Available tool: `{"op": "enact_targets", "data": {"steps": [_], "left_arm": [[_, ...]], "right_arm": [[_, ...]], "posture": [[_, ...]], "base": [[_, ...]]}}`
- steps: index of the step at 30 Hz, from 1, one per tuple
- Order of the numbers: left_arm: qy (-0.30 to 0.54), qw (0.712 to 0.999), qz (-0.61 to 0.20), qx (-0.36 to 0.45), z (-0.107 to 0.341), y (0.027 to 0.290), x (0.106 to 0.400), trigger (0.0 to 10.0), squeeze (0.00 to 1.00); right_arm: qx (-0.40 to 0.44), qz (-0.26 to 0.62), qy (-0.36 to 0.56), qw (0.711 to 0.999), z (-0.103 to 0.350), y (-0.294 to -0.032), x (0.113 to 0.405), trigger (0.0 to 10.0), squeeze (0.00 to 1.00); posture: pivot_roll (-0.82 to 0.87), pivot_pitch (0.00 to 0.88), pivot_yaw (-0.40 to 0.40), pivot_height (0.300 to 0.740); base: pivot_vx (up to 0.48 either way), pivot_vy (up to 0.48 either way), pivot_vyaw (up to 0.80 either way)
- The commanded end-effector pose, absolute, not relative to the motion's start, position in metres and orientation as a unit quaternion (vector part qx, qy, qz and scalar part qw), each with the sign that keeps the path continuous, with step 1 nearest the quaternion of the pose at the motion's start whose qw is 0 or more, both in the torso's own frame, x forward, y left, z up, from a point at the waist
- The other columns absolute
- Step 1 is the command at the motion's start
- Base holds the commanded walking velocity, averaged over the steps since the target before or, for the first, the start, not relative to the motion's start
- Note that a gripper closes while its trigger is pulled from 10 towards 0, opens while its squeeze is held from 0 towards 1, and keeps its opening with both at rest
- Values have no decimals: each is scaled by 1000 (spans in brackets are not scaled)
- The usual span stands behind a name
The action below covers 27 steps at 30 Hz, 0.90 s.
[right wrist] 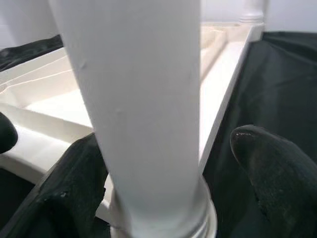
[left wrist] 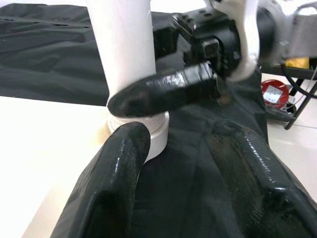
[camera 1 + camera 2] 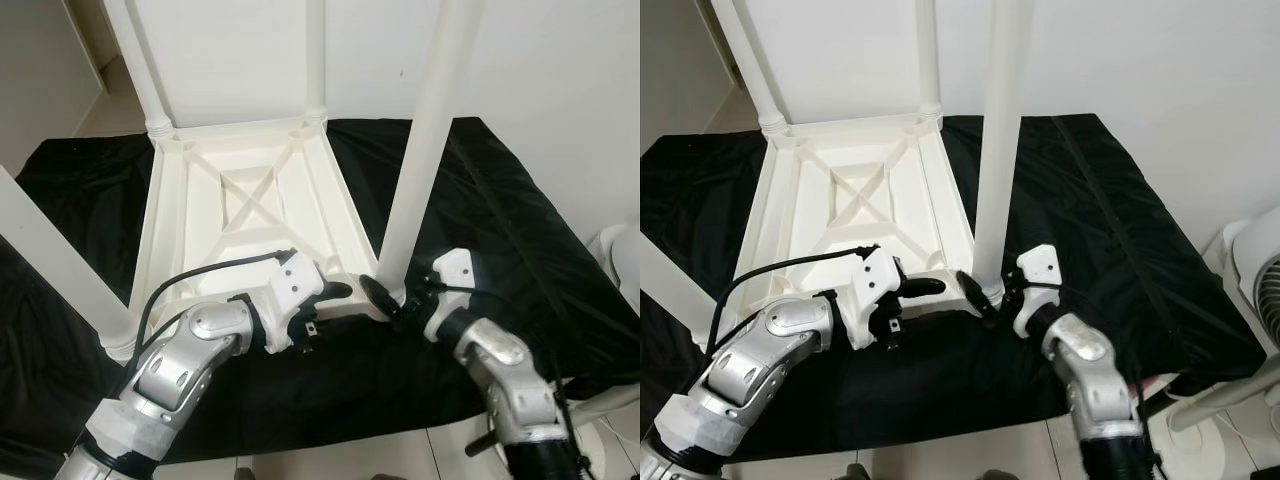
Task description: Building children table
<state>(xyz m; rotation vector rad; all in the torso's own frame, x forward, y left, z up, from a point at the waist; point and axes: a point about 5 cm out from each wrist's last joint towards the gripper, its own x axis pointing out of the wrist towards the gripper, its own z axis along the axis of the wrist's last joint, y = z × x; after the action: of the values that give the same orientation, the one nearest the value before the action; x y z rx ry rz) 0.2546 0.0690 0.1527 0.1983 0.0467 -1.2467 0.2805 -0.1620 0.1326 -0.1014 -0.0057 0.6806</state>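
Left eye view: a white plastic children's table (image 3: 240, 205) lies upside down on a black cloth (image 3: 520, 250) spread over a work table, its ribbed underside facing up, with a cross brace in the middle. Legs stand upright from its corners: two at the far corners beside the white wall (image 3: 560, 70), one at the near left corner (image 3: 50, 262), and one at the near right corner (image 3: 428, 130), closest to the robot's arms. The right gripper (image 3: 388, 297) is at the foot of this near right leg, just above the collar where the leg meets the tabletop corner. In the right wrist view its two black fingers (image 1: 275, 173) are spread, one on each side of the white leg (image 1: 143, 99); whether they press the leg cannot be told. The left gripper (image 3: 335, 292) reaches along the near edge of the tabletop toward the same corner. In the left wrist view its fingers (image 2: 119, 173) are spread apart and hold nothing, with one tip just beside the leg's collar (image 2: 156, 134), and a finger of the right gripper (image 2: 163, 91) crosses in front of the leg. At the right edge of the cloth a white fan (image 3: 1255, 265) stands on the tiled floor (image 3: 330, 455).
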Motion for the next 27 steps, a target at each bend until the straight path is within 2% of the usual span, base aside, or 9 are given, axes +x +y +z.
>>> {"op": "enact_targets", "data": {"steps": [1, 10, 11, 17, 24, 25, 27], "left_arm": [[26, 796, -598, 87, 154, 69, 253, 10000, 0], [30, 795, -600, 82, 153, 66, 249, 10000, 0], [28, 793, -603, 83, 154, 63, 248, 10000, 0], [24, 793, -604, 81, 156, 61, 248, 10000, 0], [23, 794, -602, 82, 157, 60, 249, 10000, 0], [23, 794, -602, 82, 158, 60, 249, 10000, 0], [22, 794, -602, 81, 158, 60, 249, 10000, 0]], "right_arm": [[-57, 362, -9, 931, 133, -157, 281, 10000, 0], [-85, 421, 3, 903, 142, -160, 303, 10000, 0], [-100, 447, 16, 889, 142, -159, 308, 0, 0], [-100, 471, 29, 876, 136, -162, 309, 0, 0], [-90, 471, 41, 877, 134, -168, 305, 0, 0], [-88, 469, 40, 878, 134, -168, 304, 10000, 0], [-75, 463, 38, 882, 135, -168, 304, 10000, 0]], "posture": [[-102, 11, 58, 740], [-83, 40, 46, 740], [-83, 40, 42, 740], [-80, 42, 36, 740], [-91, 52, 33, 740], [-91, 52, 33, 740], [-92, 56, 30, 740]], "base": [[0, 0, 0], [0, 0, 0], [0, 0, 0], [0, 0, 0], [0, 0, 0], [0, 0, 0], [0, 0, 0]]}}
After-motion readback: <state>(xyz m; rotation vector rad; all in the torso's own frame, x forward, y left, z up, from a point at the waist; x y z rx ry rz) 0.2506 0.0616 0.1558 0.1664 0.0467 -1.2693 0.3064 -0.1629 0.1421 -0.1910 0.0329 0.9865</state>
